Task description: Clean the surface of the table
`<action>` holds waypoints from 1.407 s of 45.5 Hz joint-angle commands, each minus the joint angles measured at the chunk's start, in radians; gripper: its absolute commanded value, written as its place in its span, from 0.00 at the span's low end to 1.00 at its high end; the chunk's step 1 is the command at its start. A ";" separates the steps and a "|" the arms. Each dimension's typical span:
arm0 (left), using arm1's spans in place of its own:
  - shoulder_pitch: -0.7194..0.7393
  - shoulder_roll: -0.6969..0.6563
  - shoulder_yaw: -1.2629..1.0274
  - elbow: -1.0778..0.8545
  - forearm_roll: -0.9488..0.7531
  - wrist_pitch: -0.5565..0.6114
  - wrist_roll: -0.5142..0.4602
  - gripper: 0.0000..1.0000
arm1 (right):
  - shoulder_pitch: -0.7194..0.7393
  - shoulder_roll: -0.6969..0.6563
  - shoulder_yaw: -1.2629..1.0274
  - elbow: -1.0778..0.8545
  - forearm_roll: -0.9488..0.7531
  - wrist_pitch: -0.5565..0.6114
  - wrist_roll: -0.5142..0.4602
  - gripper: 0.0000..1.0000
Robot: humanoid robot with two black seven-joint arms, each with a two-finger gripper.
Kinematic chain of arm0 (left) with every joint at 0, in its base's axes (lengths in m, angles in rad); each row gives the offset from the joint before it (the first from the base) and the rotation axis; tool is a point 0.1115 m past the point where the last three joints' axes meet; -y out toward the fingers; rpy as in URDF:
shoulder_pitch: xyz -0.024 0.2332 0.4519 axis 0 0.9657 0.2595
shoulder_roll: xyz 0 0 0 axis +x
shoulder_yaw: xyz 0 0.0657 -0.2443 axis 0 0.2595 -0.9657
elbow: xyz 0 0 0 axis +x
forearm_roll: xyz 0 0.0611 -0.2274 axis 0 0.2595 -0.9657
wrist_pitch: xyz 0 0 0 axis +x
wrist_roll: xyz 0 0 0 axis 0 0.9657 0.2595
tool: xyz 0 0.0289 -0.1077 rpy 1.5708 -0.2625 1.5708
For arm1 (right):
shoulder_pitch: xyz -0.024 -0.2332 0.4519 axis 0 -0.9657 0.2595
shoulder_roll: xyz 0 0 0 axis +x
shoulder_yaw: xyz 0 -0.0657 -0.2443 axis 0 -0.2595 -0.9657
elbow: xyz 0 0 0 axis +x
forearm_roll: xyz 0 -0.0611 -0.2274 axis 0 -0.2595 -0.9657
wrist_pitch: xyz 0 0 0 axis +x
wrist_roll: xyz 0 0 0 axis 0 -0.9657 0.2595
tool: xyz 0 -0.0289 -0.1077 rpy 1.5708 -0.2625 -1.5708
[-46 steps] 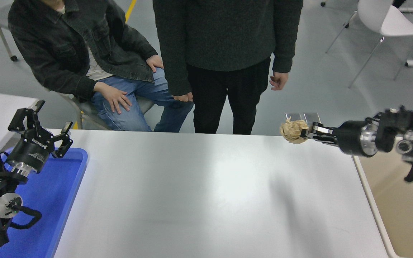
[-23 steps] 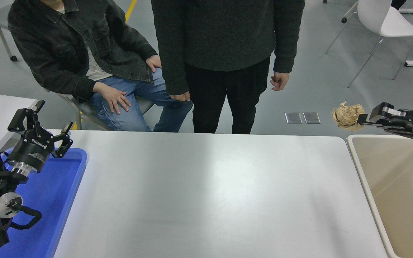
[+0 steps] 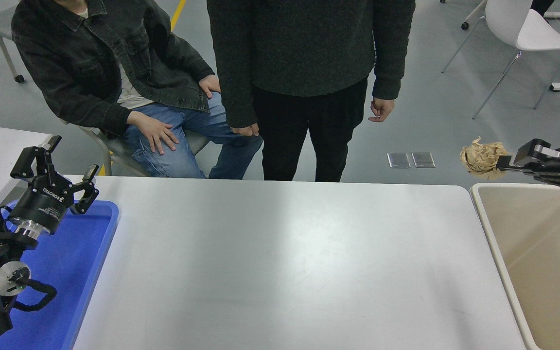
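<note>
A crumpled ball of tan paper is being held pinched at the tip of the black right gripper, whose fingers are closed tight on the wad as it is being carried out past the far right corner of the glossy white rectangular table surface. The disposal step is judged to be in hand: the beige plastic bin with rounded corners is lying just below and slightly nearer than the gripper, and the wad is hanging near the bin's far rim, though whether it is fully over the opening cannot be told from this angle. A small pull back over the bin and a release are being called for next. Compared with a second ago, the paper is being shown further to the right, off the tabletop. The black left gripper is being kept parked, fingers spread and empty, over the flat blue plastic tray. Two people are waiting beyond the table.
</note>
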 commanded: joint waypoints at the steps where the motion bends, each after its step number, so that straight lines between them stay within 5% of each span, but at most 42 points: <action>1: 0.000 0.000 0.000 0.000 0.000 0.000 0.000 1.00 | -0.005 -0.001 0.001 -0.018 -0.002 -0.015 0.000 0.00; 15: 0.000 0.000 0.000 0.000 0.000 0.000 0.000 1.00 | -0.033 -0.001 -0.011 -0.130 0.001 -0.115 0.000 0.00; 31: 0.000 0.000 0.000 0.000 0.000 0.000 0.000 1.00 | -0.222 0.071 -0.005 -0.373 0.029 -0.314 0.001 0.00; 47: 0.000 0.000 0.001 0.000 0.000 0.002 0.000 1.00 | -0.467 0.355 -0.001 -0.700 0.219 -0.566 0.003 0.00; 64: 0.000 0.000 0.000 0.000 0.000 0.002 0.000 1.00 | -0.650 0.662 0.001 -1.160 0.305 -0.605 0.001 0.00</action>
